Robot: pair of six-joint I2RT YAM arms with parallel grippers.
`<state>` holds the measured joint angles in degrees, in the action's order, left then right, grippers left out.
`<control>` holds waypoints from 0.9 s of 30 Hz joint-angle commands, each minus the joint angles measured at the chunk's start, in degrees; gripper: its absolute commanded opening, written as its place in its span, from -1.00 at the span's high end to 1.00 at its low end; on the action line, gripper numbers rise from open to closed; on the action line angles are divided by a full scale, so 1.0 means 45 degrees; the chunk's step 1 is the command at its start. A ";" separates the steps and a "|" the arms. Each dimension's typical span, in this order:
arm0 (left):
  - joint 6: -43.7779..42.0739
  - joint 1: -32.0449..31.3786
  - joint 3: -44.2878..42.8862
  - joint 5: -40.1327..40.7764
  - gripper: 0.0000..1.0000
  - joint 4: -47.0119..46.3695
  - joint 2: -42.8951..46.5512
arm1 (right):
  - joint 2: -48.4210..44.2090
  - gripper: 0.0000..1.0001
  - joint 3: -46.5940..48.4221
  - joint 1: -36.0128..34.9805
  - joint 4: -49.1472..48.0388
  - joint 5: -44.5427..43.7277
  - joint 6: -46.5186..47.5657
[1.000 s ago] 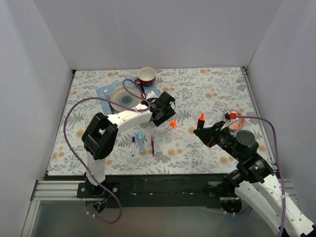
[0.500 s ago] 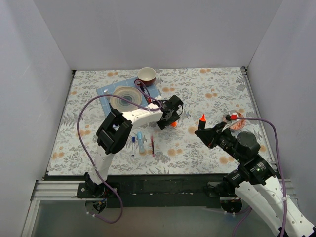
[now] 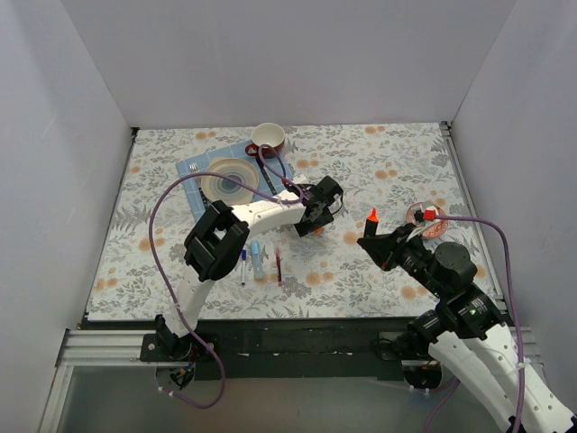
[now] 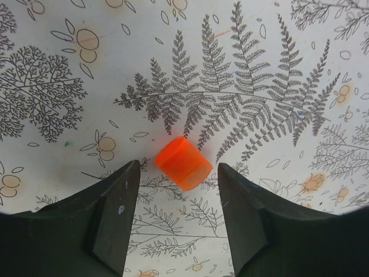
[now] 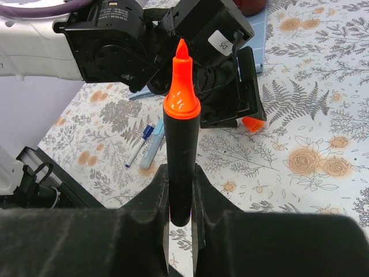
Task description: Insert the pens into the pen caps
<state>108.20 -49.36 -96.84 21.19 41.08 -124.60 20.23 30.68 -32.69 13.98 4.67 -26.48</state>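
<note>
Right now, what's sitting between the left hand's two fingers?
The orange cap, lying on the flowery cloth, not gripped yet; the left wrist view shows it.

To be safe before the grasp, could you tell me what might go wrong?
The orange cap lies on its side, askew within the open left pincer; closing could roll it away. The right pincer holds the highlighter with its bare tip near the left arm; advancing might smear it.

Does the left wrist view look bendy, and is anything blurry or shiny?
Left wrist view: not noticeably bendy at the edges, and the orange cap is sharp. Right wrist view: the highlighter is crisp, a shiny glint on its orange tip; the dark jaws at the bottom look fuzzy. Top external view: even light, no glare.
</note>
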 commanded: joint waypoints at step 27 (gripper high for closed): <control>-0.6115 -0.0534 0.2531 -0.0509 0.31 0.0443 0.1456 | -0.0492 0.97 0.0859 0.0037 0.0097 0.0193 -0.0228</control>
<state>84.90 -51.46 -91.70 19.90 40.03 -121.78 18.35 32.27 -32.69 16.36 4.69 -26.81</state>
